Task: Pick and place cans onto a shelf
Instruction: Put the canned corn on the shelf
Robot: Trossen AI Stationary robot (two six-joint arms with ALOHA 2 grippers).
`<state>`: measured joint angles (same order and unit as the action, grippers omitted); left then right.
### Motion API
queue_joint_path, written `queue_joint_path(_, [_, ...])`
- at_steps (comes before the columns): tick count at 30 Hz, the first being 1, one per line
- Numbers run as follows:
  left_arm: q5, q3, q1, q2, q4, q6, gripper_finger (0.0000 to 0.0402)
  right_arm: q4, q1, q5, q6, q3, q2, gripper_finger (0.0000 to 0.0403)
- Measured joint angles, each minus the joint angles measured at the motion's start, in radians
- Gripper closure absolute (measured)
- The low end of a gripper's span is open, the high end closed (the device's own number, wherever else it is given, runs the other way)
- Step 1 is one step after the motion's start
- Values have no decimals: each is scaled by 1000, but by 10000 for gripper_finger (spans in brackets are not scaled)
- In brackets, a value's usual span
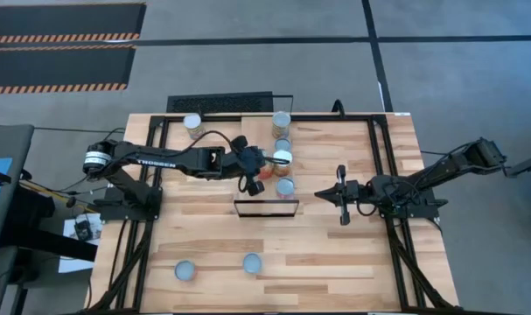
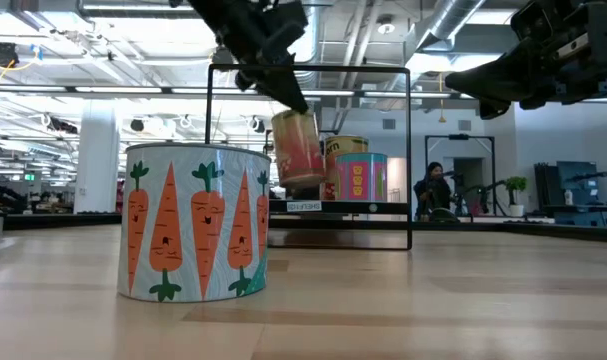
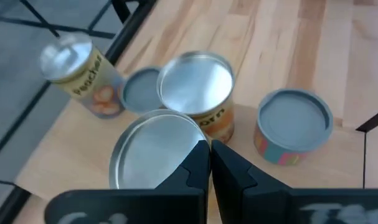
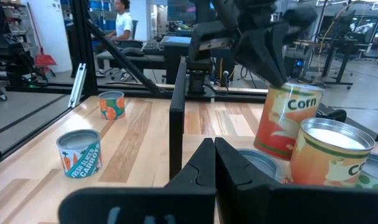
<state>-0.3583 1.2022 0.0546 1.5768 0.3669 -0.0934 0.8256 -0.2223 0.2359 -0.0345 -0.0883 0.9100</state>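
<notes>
8 round metal-topped cans (image 1: 284,186)

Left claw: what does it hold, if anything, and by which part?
The left claw holds the corn can, gripped at its top rim, tilted above the shelf.

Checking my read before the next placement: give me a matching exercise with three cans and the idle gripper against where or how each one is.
Things:
1. Corn can
2. carrot-print can
3. pink-and-teal can
4. right gripper

States:
A. standing on the table, nearest the low camera
B. shut and empty, right of the shelf
C. tilted, gripped by the left gripper
D. standing on the shelf

Pairs: 1-C, 2-A, 3-D, 4-B
</notes>
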Motion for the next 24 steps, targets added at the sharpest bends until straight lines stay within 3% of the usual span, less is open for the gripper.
queue_joint_path(24, [-4,-15,21,30,33,6,401,24,-1,-4,0,0,0,395])
